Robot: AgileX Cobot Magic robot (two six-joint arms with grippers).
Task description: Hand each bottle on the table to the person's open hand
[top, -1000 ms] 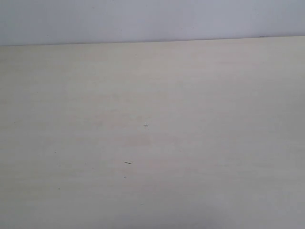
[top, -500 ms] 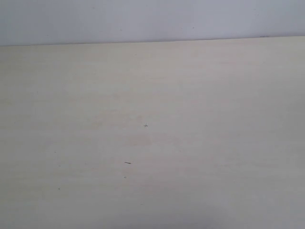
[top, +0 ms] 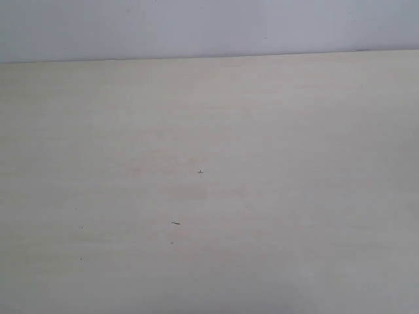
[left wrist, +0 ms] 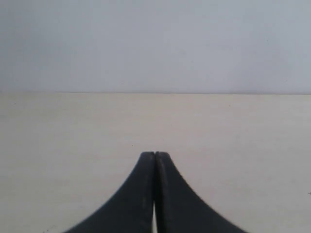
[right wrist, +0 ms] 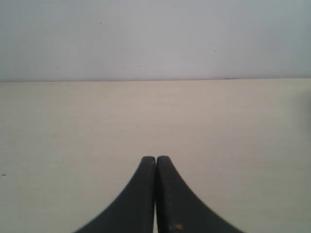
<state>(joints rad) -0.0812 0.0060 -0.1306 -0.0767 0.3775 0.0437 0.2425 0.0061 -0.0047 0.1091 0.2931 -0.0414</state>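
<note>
The pale beige table (top: 262,131) fills the exterior view and carries no bottle. All the bottles and the person's open hand are out of view in every frame. Neither gripper shows in the exterior view. In the left wrist view my left gripper (left wrist: 155,154) is shut, its black fingers (left wrist: 141,194) pressed together over bare tabletop (left wrist: 73,136) with nothing between them. In the right wrist view my right gripper (right wrist: 156,158) is likewise shut on nothing, above the table (right wrist: 243,136).
A plain pale grey wall (top: 196,26) rises behind the table's far edge (top: 209,57). A few tiny dark specks (top: 175,223) dot the tabletop near the middle.
</note>
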